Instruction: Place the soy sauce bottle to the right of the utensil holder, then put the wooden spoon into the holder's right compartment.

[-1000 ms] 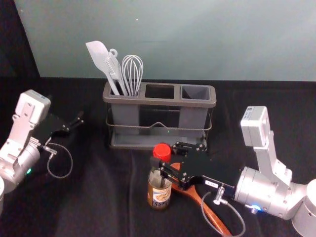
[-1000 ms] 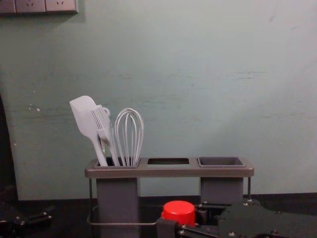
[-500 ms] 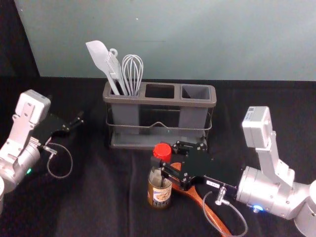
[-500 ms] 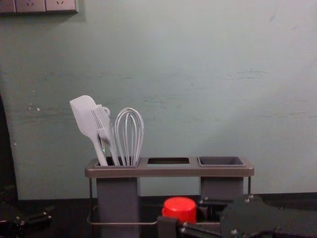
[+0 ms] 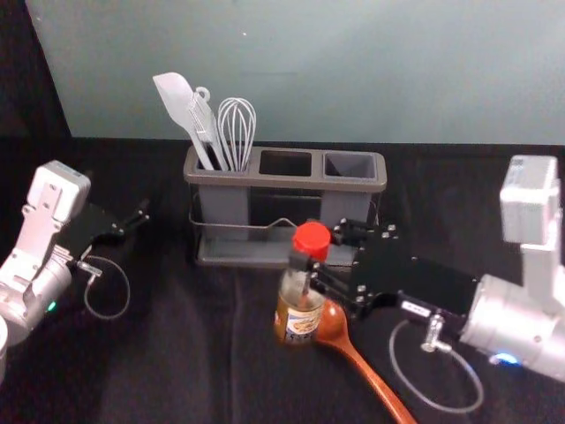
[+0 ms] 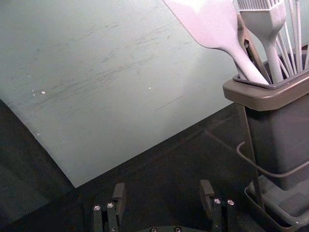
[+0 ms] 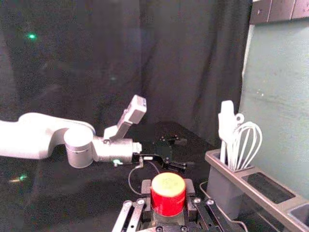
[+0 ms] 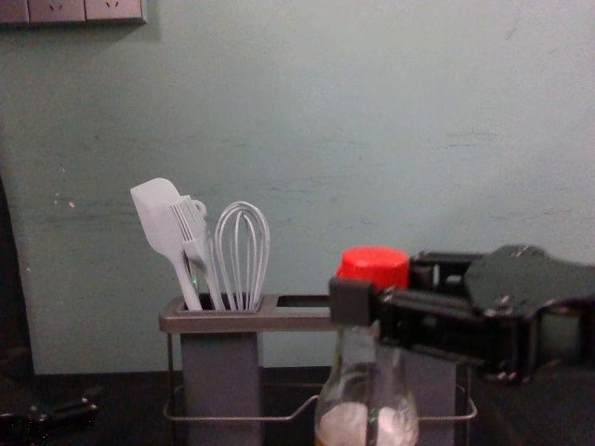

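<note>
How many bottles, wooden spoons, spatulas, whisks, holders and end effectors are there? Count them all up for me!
Bottle: 1
Wooden spoon: 1
Spatula: 1
Whisk: 1
Holder: 1
End effectors: 2, left end effector left of the holder, right end effector gripping the bottle
Total: 7

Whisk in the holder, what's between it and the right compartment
The middle opening of the utensil holder, with nothing sticking up from it, as the head view shows.
</note>
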### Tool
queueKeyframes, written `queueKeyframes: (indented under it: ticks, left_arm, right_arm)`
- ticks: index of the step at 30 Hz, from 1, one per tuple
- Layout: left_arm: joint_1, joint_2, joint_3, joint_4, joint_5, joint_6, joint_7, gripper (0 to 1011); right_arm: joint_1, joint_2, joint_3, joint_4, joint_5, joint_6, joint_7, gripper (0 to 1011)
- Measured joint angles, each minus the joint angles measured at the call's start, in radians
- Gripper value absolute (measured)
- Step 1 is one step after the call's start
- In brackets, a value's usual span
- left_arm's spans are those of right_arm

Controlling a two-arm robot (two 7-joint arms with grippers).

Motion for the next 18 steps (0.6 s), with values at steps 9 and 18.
queueKeyframes:
  ticks: [9,18]
  left_arm:
    - [0.0,0.0,0.0,0.0,0.0,0.0,0.0,1005]
    - [0.0,0.0,0.0,0.0,0.0,0.0,0.0,1005]
  right_arm:
    - [-0.043,0.066,0.079,-0.068,0.056,0.013,-0.014,393]
    - [-0.102,0.131,0.171,-0.098,0.1,0.009,-0.032,392]
